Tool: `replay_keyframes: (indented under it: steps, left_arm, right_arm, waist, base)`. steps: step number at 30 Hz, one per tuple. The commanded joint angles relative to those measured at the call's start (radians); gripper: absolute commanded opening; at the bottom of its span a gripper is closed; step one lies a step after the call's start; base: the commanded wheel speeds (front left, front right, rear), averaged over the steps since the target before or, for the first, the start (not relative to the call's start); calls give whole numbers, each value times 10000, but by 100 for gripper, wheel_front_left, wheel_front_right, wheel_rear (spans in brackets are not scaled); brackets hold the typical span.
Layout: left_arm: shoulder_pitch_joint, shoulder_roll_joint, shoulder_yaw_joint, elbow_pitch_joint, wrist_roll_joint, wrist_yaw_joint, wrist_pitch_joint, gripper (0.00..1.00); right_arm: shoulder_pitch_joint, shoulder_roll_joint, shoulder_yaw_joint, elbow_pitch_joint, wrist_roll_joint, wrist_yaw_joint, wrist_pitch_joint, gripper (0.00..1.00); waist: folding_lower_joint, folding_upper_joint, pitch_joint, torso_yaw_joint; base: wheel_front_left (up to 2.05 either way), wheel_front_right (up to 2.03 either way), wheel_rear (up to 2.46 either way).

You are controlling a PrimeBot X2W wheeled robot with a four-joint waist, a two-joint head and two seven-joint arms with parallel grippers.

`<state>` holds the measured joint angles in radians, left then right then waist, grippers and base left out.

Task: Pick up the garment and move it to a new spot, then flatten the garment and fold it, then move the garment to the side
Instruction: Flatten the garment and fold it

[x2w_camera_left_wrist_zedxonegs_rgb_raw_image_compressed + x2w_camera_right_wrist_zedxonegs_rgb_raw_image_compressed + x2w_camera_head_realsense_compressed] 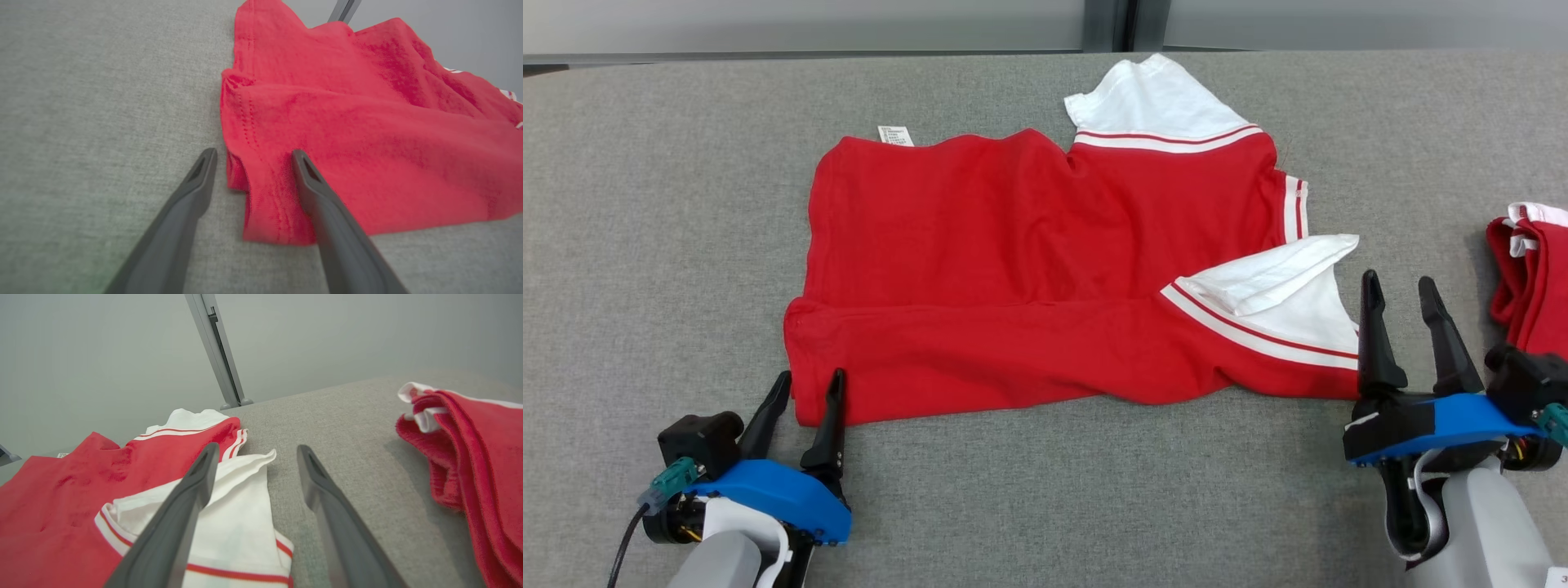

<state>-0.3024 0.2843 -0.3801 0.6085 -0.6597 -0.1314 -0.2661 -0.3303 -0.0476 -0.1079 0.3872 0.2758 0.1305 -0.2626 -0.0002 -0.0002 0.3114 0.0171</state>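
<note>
Both my left pincer (810, 377) and my right pincer (1398, 282) stood wide open with nothing in them. The red shirt (1013, 269) lay spread across the middle of the grey table (645, 204). Its near long edge was folded over onto itself in a band, and a small white label (896, 135) poked out at the far edge. My left pincer sat at the shirt's near left corner. In its wrist view one finger (327, 212) lay over the red cloth by the hem and the other over bare table, with the corner between them. Whether either touched the cloth I could not tell. My right pincer pointed up just beside the shirt's right end, where a white sleeve (1274, 282) with a red stripe was turned back over the red. From that wrist, one finger overlapped the sleeve and the other hung above bare table. Another white sleeve (1152, 102) stuck out at the far side. Off to my right, apart from the shirt, a second red garment (1531, 286) lay bunched on the table.
</note>
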Motion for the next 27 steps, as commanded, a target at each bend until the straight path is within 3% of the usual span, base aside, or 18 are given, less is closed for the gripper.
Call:
replay_keyframes:
  steps: [1,5,6,7,8,9,17,18,19,20,27]
  left_arm:
    - [143,2,-136,252,-75,14,41,100]
    - [169,-137,-699,781,-339,12,101,100]
    - [191,-200,-939,918,-483,0,121,94]
    - [162,-213,-1130,1023,-629,-6,153,47]
    - [141,-183,-1371,1120,-744,-11,158,33]
    - [149,-174,-1601,1219,-867,-13,170,0]
    - [-182,140,-2767,1396,-1904,-11,182,0]
    - [-226,176,-2820,1376,-1985,-11,180,0]
    - [-280,215,-2875,1355,-2058,-11,180,0]
    - [-309,251,-2893,1336,-2121,-10,179,0]
    - [-151,408,-2573,1232,-2201,1,79,0]
  right_arm:
    - [230,-52,28,-111,-164,5,-29,100]
    - [739,-52,101,10,-406,5,-29,100]
    - [830,-54,125,84,-399,5,-30,100]
    - [925,-54,210,154,-551,5,-30,100]
    - [973,-46,349,222,-738,5,-29,100]
    - [1011,-45,390,292,-809,5,-30,100]
    - [734,-29,631,2379,-871,5,49,100]
    - [644,-11,760,2601,-883,5,65,86]
    - [572,9,789,2730,-873,6,69,10]
    - [499,12,775,2818,-816,6,70,0]
    - [560,-63,123,2363,-757,2,-15,0]
  waist:
    - [2,2,-11,-59]
    - [2,2,-24,-147]
    - [2,2,-28,-158]
    - [2,2,-28,-165]
    - [2,2,-20,-174]
    - [2,2,-14,-186]
    - [2,2,10,-60]
    - [2,2,24,-32]
    - [2,2,20,-9]
    - [2,2,-7,12]
    - [2,2,-666,58]
  base:
    - [0,0,0]
    - [0,0,0]
    - [0,0,0]
    - [0,0,0]
    - [0,0,0]
    - [0,0,0]
    - [0,0,0]
    - [0,0,0]
    - [0,0,0]
    - [0,0,0]
    - [0,0,0]
